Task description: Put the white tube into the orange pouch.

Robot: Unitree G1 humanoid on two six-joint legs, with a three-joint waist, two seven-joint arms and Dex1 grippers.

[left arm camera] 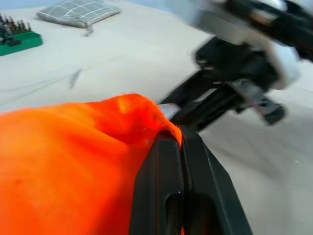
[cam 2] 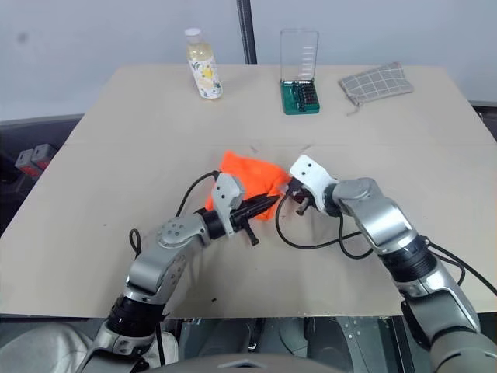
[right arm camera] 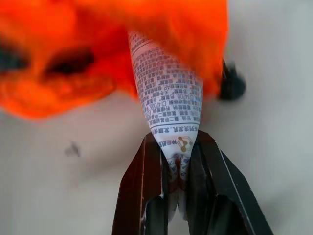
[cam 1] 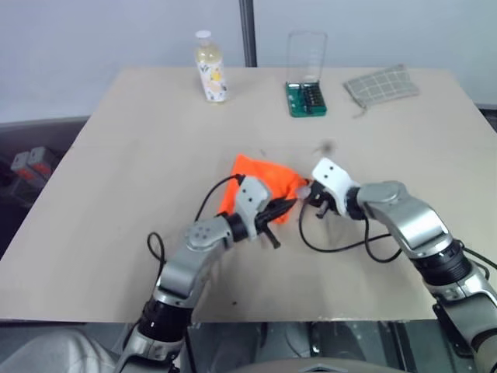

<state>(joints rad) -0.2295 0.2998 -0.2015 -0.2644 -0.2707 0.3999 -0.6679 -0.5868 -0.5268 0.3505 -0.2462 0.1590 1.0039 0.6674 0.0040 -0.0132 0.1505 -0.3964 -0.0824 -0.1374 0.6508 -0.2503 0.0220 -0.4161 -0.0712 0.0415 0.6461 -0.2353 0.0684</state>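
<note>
Nearest us, our left hand (left arm camera: 182,161) is pinched tight on the pouch (cam 1: 260,183) rim, holding the mouth up off the worktop (cam 1: 116,171). Our right hand (right arm camera: 177,169) is clamped on the tube (right arm camera: 168,93) tail, front end already under the orange fabric. We're mid-insertion, approx. halfway. Next: push the tube deeper along its length, then let go w/o dragging it back. Pouch sits mid-worktop, edges well off; bottle (cam 1: 210,66), bit case (cam 1: 306,97), checked cloth (cam 1: 380,84) far back, so plenty of room.
</note>
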